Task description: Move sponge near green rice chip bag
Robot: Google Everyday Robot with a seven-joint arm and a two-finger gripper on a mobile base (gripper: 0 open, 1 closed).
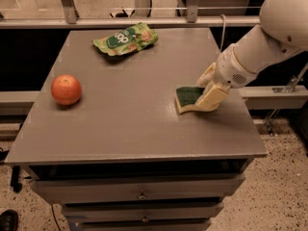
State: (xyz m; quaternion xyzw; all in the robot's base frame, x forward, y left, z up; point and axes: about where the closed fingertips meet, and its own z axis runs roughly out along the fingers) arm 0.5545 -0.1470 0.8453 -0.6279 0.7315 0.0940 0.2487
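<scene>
The sponge (186, 97), dark green on top with a pale yellow base, lies on the grey table (134, 129) near its right edge. My gripper (210, 86) has come in from the right, and its cream fingers (212, 98) are closed around the sponge's right end. The sponge still rests on the table. The green rice chip bag (126, 39), crumpled light green foil with a dark green logo, lies at the far middle of the table, well away from the sponge.
An orange (66, 89) sits on the left side of the table. My white arm (269, 37) reaches in from the upper right. A rail (144, 22) runs behind the table, and drawers (139, 191) are below its front edge.
</scene>
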